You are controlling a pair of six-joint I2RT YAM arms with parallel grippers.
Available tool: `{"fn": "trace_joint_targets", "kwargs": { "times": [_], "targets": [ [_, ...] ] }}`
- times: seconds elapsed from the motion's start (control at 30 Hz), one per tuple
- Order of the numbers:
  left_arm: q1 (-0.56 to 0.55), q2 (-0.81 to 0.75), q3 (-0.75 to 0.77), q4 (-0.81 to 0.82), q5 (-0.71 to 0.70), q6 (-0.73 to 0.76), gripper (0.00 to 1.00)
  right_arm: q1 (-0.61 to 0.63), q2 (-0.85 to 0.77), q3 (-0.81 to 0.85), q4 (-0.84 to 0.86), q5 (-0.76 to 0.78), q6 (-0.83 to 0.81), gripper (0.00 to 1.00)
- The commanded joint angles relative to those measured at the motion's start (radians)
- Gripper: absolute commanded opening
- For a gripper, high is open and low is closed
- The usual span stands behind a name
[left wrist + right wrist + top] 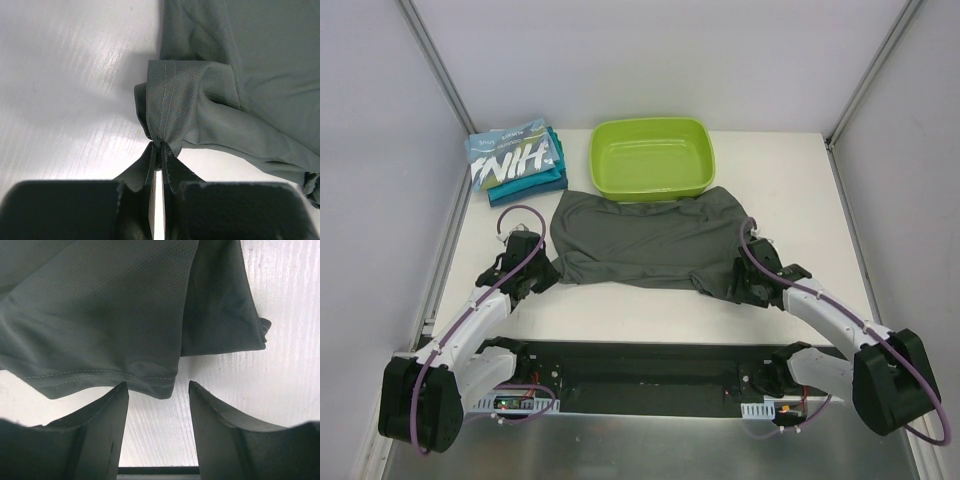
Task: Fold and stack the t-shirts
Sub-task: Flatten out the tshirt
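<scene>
The white surface carries all items. The lime-green tub, at the far centre of the surface, is the reference for every position below.

1. Dark grey t-shirt: the largest item. It lies spread out and unfolded, directly on the near side of the tub. Its far edge reaches the tub's near wall; whether it rests against that wall cannot be determined. The cloth is wider than the tub and extends past it on both sides. It is wrinkled, and its near edge is uneven.

2. Tub: rectangular with rounded corners, upright, open side up.

3. Folded stack: to the left of the tub, near it but apart. The light blue t-shirt with large white letters is on top. The teal t-shirts lie folded beneath it, their edges showing on the side toward the tub.

4. Left tool: near-left of the tub, at the near-left corner of the dark grey t-shirt. Its fingers are pressed together on a bunched piece of the stitched hem, and the cloth fans out from the pinch point.

5. Right tool: near-right of the tub, at the near-right corner of the same shirt. Its fingers stand apart, and the white surface shows between them. A hemmed corner of the cloth lies just beyond the fingertips, in line with the gap. Contact between cloth and fingertips cannot be determined.
</scene>
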Motion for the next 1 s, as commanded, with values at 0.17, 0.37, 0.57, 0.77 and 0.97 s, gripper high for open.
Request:
{"fn": "trace_joint_targets", "kwargs": {
  "times": [0.17, 0.37, 0.57, 0.77, 0.97],
  "targets": [
    [0.002, -0.012, -0.009, -0.016, -0.004, 0.008, 0.00, 0.002, 0.067, -0.005, 0.049, -0.005, -0.008, 0.44],
    [0.002, -0.009, -0.013, -0.016, -0.012, 0.008, 0.00, -0.006, 0.096, -0.023, 0.082, -0.020, -0.008, 0.29],
    [0.002, -0.026, -0.009, -0.017, 0.000, 0.014, 0.00, -0.010, 0.015, -0.025, 0.087, -0.010, -0.025, 0.01],
    [0.004, -0.106, 0.081, -0.034, 0.039, 0.016, 0.00, -0.050, -0.245, 0.076, 0.015, 0.007, -0.051, 0.00],
    [0.002, -0.063, 0.310, -0.037, 0.089, 0.034, 0.00, -0.165, -0.309, 0.331, -0.059, 0.025, -0.135, 0.00]
  ]
}}
